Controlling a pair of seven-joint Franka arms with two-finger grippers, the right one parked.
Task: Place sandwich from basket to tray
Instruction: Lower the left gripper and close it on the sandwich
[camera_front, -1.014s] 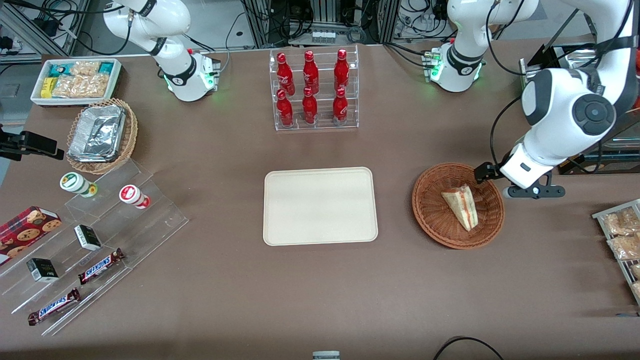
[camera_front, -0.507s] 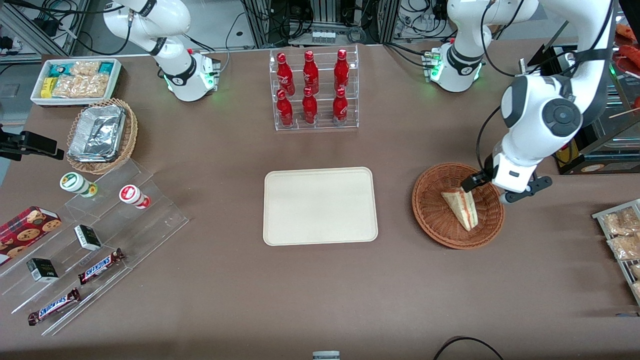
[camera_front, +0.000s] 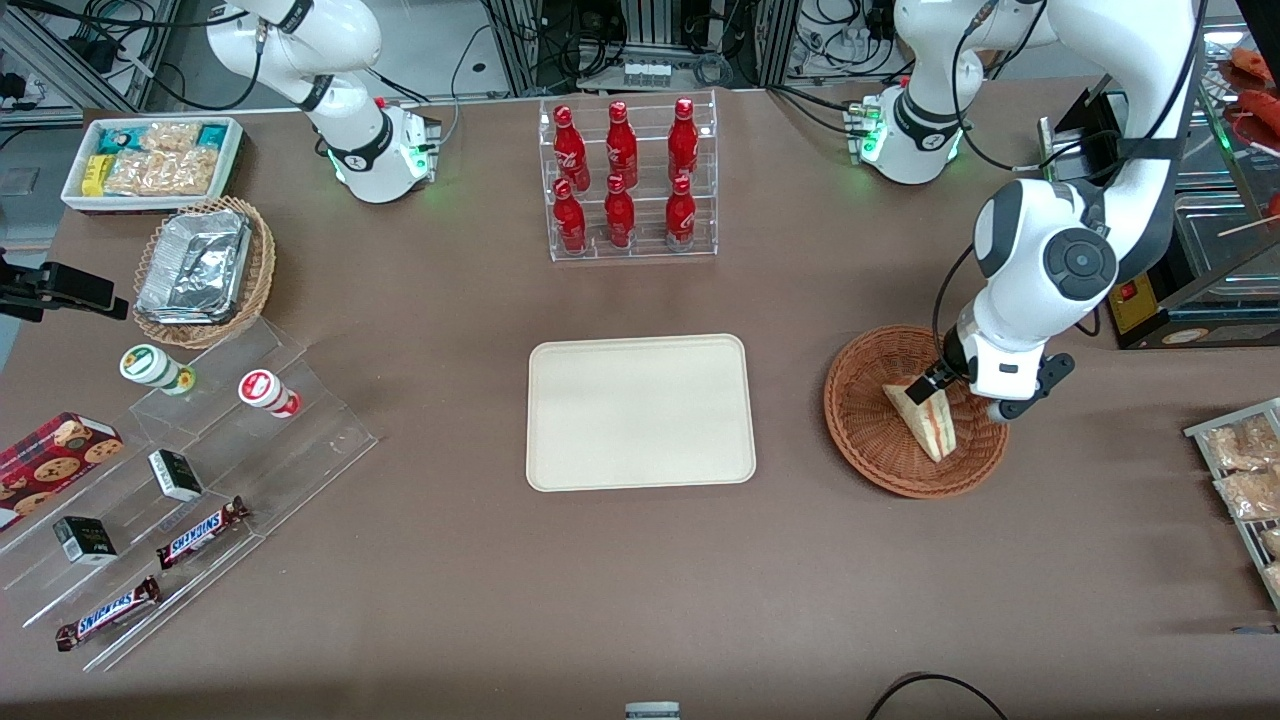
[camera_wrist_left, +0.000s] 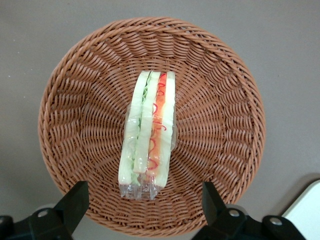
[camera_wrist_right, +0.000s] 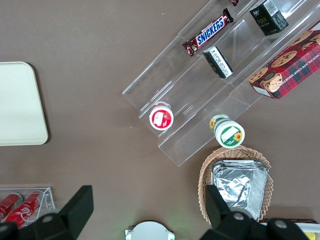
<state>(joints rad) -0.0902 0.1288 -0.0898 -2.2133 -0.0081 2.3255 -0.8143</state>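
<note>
The gripper (camera_wrist_left: 142, 210) is hovering with jaws spread above the sandwich (camera_wrist_left: 147, 135), which is lying ungrasped in the basket (camera_wrist_left: 225, 125), the tray (camera_front: 640, 412) waiting bare.

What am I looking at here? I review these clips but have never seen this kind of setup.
Two white robot arms stand at a brown table. One picture looks down from the front; the other two come from cameras on each arm's wrist. The working arm's pincer hangs open above a reddish wicker basket, holding nothing. In the basket lies a wrapped wedge sandwich, which is meant to go to the cream tray beside the basket, now bare. Also on the table: a rack of red bottles, a tan basket with foil containers, and a clear stepped stand with chocolate bars.
</note>
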